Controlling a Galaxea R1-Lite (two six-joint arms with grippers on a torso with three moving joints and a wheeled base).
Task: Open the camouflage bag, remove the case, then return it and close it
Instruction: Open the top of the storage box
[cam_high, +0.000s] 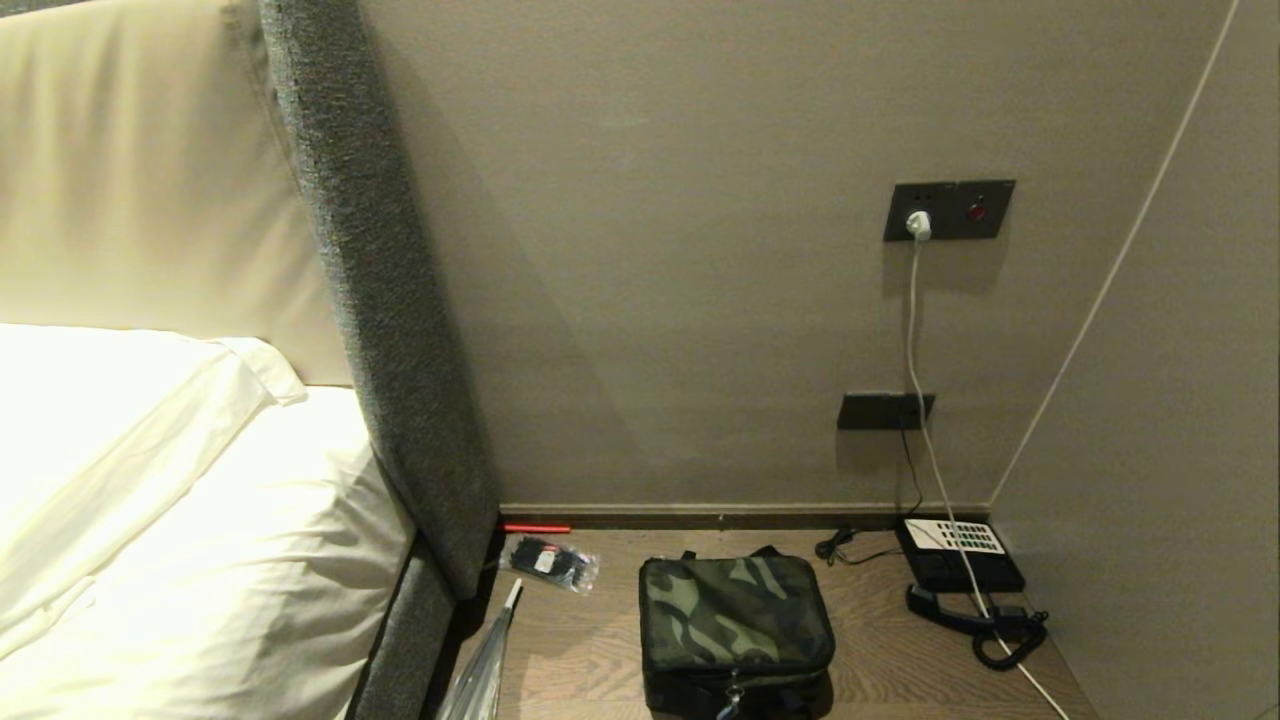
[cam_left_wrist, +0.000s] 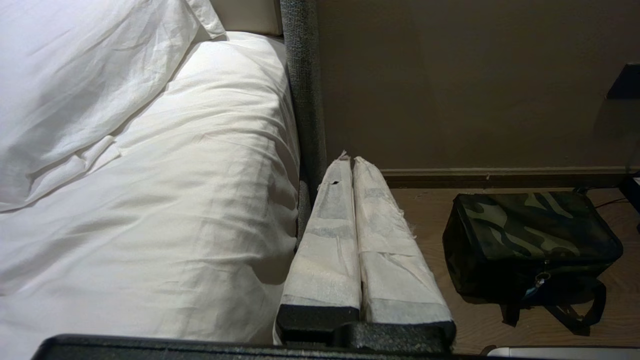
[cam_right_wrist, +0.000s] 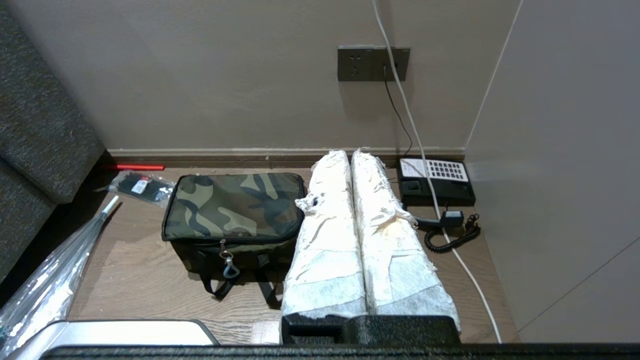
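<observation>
- So nothing's started yet as far as I can tell: the boxy green, dark and tan camouflage fabric bag (cam_high: 735, 620) sits zipped shut on the wood-grain floor (cam_high: 880, 660), between the grey upholstered headboard edge (cam_high: 400, 400) and the black telephone with a white keypad (cam_high: 958, 555).
- Flat black case isn't visible anywhere, so I'm guessing it's inside the bag.
- Left gripper (cam_left_wrist: 351, 165) hangs out over the gap between the white bed sheet (cam_left_wrist: 175, 200) and the floor, its white-wrapped fingers (cam_left_wrist: 330, 240) pressed together with nothing between them, well apart from the bag.
- Right gripper (cam_right_wrist: 350, 157) hangs over the floor with the bag to one side of it and the phone to the other, fingers (cam_right_wrist: 390, 240) likewise closed tight and empty.
- Neither arm shows up in the head view.
- Step in hand, as I read it: the approach before opening. The zip pull with its little metal ring (cam_right_wrist: 229, 265) dangles on the bag's front face.
- Next move probably needs one gripper to spread its fingers, drop down to that pull and pinch it, while the other steadies the bag so it doesn't just slide along the wood.
- Also a small clear packet of black items (cam_high: 550, 562) and a clear plastic bag (cam_high: 485, 665) sit on the bed side; I'd keep clear of those.
</observation>
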